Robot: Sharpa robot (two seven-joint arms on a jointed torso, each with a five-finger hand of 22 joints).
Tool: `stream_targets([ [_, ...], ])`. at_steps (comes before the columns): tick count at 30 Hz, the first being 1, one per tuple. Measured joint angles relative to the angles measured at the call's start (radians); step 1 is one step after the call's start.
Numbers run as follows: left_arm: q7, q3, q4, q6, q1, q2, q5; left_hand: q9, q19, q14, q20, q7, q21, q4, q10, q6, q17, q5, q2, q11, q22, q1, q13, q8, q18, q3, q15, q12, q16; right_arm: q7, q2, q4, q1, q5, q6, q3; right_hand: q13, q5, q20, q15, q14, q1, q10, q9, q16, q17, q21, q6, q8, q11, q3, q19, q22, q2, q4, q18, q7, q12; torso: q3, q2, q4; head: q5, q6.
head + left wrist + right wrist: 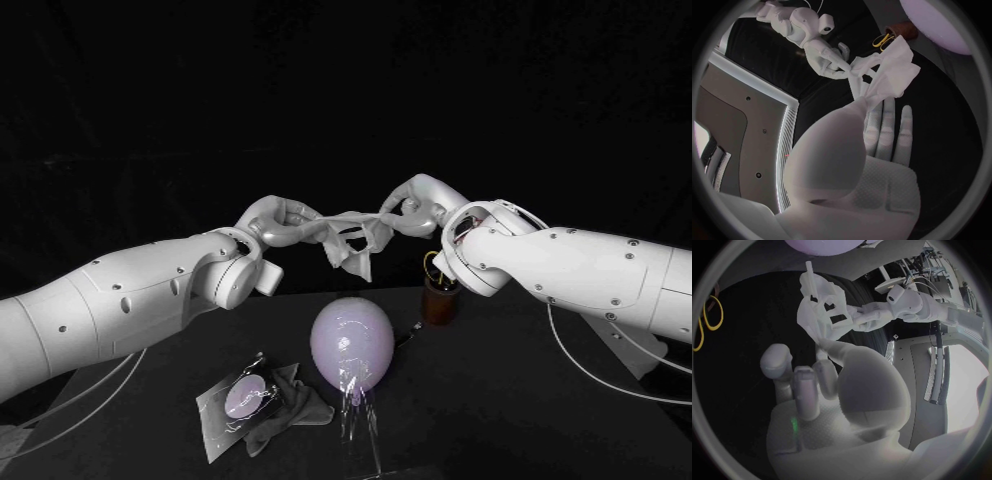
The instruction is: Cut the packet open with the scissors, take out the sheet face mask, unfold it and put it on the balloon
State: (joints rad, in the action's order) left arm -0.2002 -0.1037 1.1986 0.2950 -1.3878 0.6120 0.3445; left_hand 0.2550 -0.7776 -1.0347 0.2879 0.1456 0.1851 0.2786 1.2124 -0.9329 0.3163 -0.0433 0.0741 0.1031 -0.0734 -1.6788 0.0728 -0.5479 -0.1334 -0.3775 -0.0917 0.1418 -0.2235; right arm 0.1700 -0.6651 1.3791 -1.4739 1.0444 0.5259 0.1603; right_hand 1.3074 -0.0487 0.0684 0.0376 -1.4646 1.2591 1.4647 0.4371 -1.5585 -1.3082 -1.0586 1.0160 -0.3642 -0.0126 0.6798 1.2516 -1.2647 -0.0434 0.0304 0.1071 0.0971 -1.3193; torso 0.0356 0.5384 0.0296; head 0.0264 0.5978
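Well above black table (476,420), left hand (281,222) and right hand (418,205) fingers pinch mask (351,235).

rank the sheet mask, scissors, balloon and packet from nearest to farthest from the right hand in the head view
1. sheet mask: pinched in the right hand itself
2. scissors: below it, in a brown holder, right side
3. balloon: table centre
4. packet: farthest, front left
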Motion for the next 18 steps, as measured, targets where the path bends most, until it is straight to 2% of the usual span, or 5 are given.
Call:
stream_targets([
  [6, 0.018, 0.002, -0.028, -0.065, -0.055, 0.004, 0.094, 0.003, -0.013, 0.000, -0.002, 0.005, 0.009, -0.012, 0.011, -0.005, 0.009, -0.003, 0.018, -0.003, -0.004, 0.018, 0.004, 0.003, 0.000, -0.037, 0.000, 0.000, -0.011, -0.027, -0.015, 0.001, 0.000, 0.010, 0.001, 0.000, 0.001, 0.002, 0.000, 0.000, 0.000, 0.000, 0.000, 0.000, 0.001, 0.000, 0.000, -0.001, 0.000, 0.000, 0.000, 0.000, -0.004, 0.000, 0.000, 0.000, -0.001, 0.000, 0.0004, 0.000, -0.0003, 0.002, 0.002],
  [9, 0.031, 0.003, -0.040, -0.103, -0.082, 0.002, 0.153, 0.003, -0.020, 0.000, -0.002, 0.005, 0.011, -0.015, 0.014, -0.005, 0.012, -0.003, 0.020, -0.006, -0.005, 0.020, 0.005, 0.004, 0.001, -0.045, 0.000, 0.000, -0.012, -0.048, -0.022, 0.003, -0.002, 0.034, 0.000, 0.000, 0.001, 0.000, 0.000, 0.000, 0.000, 0.000, 0.000, 0.000, -0.002, 0.000, 0.000, -0.001, 0.000, 0.000, 0.000, 0.000, -0.006, 0.000, 0.000, 0.000, -0.001, 0.000, 0.0004, 0.000, -0.0006, 0.003, 0.002],
  [14, 0.054, 0.003, -0.055, -0.161, -0.112, -0.001, 0.248, 0.004, -0.030, -0.006, -0.003, 0.005, 0.021, -0.024, 0.025, -0.005, 0.018, -0.003, 0.028, -0.007, -0.009, 0.028, 0.009, 0.006, -0.014, -0.054, 0.005, 0.000, -0.022, -0.081, -0.035, 0.009, -0.014, 0.097, -0.009, 0.000, 0.001, 0.000, 0.000, 0.000, 0.000, -0.002, 0.000, 0.000, -0.002, 0.001, -0.008, -0.003, 0.000, 0.000, 0.000, 0.000, -0.009, -0.002, 0.000, 0.000, -0.003, -0.005, 0.0009, -0.001, -0.0006, 0.003, 0.001],
  [18, 0.074, 0.003, -0.060, -0.209, -0.123, -0.002, 0.324, 0.004, -0.036, -0.010, -0.004, 0.003, 0.027, -0.030, 0.028, -0.007, 0.024, -0.003, 0.033, -0.010, -0.013, 0.033, 0.013, 0.006, -0.014, -0.060, 0.009, 0.005, -0.028, -0.100, -0.046, 0.017, -0.024, 0.142, -0.016, -0.001, 0.001, 0.000, 0.004, 0.000, 0.000, -0.002, 0.000, 0.000, -0.002, 0.001, -0.008, -0.003, 0.000, 0.000, -0.002, 0.004, -0.012, -0.002, 0.000, 0.000, -0.003, -0.007, 0.0009, -0.001, -0.0001, 0.003, -0.002],
])
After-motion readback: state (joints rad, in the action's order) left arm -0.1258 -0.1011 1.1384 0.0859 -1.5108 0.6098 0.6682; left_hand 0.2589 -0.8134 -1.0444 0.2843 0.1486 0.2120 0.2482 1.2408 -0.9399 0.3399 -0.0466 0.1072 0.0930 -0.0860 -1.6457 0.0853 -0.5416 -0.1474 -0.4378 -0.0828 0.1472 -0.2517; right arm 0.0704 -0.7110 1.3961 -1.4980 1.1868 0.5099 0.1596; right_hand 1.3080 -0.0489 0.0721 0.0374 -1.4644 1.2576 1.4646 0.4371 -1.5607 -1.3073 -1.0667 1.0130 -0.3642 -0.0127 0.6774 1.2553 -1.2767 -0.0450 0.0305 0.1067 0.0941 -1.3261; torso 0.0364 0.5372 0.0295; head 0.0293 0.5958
